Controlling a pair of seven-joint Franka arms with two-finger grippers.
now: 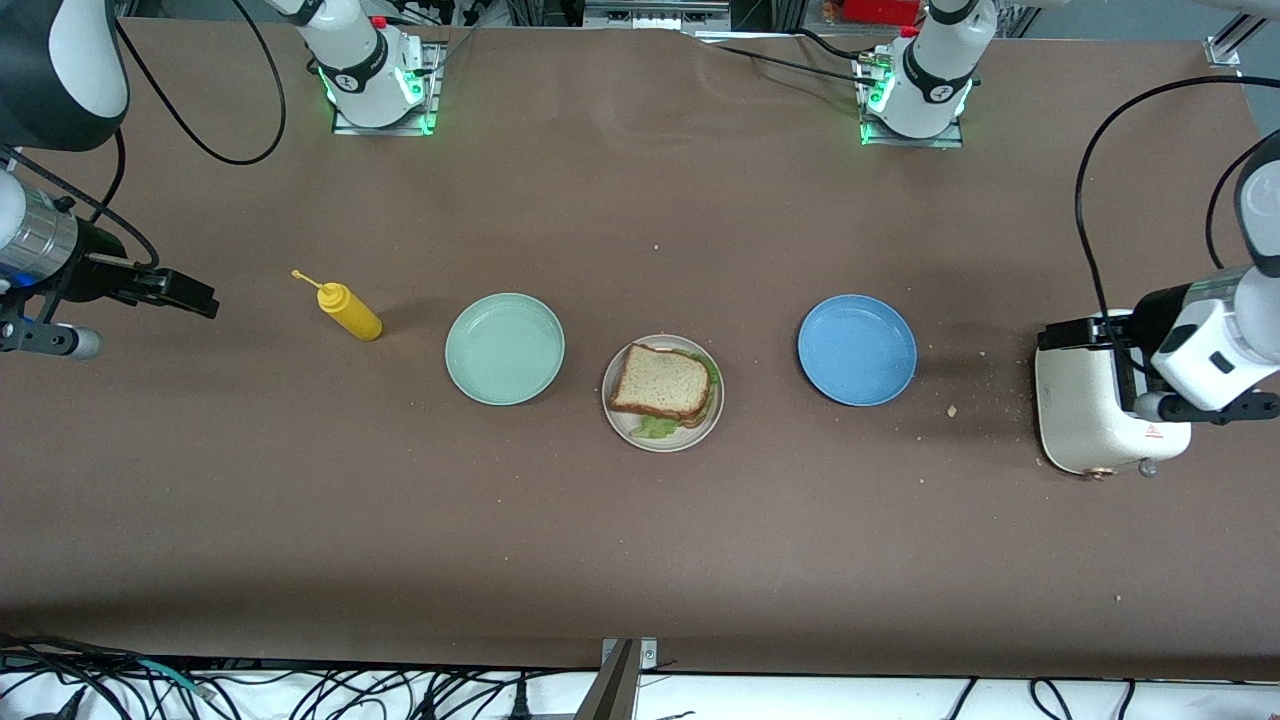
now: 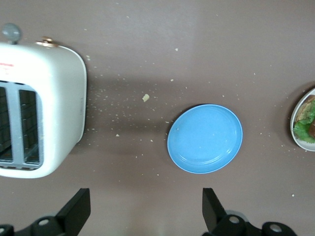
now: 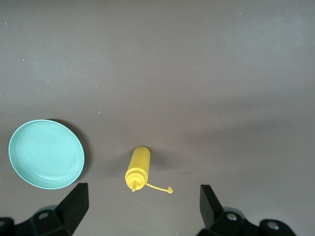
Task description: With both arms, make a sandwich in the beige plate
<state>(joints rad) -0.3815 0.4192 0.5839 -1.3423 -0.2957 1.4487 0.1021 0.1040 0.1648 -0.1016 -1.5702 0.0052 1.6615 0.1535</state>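
The sandwich [image 1: 664, 385] lies on the beige plate [image 1: 631, 427] at mid-counter [image 1: 640, 560], with a mint green plate [image 1: 505, 349] at its 10 o'clock and a blue plate [image 1: 857, 350] at its 2 o'clock. The left gripper [image 2: 146, 211] hangs over the counter beside the white toaster [image 1: 1085, 420], jaws apart and empty. The right gripper [image 3: 142, 209] hangs near the yellow squeeze bottle [image 1: 347, 310], jaws apart and empty.

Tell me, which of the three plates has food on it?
The beige plate in the middle holds the sandwich. The mint green plate toward the right arm's end and the blue plate toward the left arm's end hold nothing.
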